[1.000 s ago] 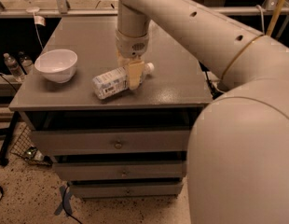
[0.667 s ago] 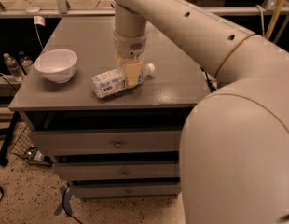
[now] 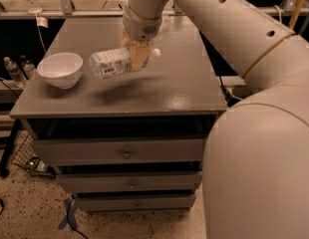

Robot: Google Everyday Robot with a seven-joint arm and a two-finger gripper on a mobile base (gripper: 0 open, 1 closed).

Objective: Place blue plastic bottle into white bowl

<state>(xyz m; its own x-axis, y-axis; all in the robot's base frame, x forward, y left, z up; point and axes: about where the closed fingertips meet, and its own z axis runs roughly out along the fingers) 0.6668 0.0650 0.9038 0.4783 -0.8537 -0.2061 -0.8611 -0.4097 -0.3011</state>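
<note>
The blue plastic bottle (image 3: 110, 62) with its pale printed label and white cap hangs sideways in the air above the grey cabinet top (image 3: 144, 91). My gripper (image 3: 138, 57) is shut on the bottle near its cap end, and the bottle casts a shadow on the top below. The white bowl (image 3: 60, 69) stands upright at the left side of the top, just left of the bottle's base end and lower than it. The bowl looks empty.
The cabinet has several drawers (image 3: 125, 155) in front. Two clear bottles (image 3: 15, 69) stand on a low shelf left of the cabinet. My large arm (image 3: 229, 39) spans the right side of the view. A speckled floor lies below.
The bottle lay on the cabinet top with the gripper over it; now it is lifted off the surface and held in the air, nearer the bowl.
</note>
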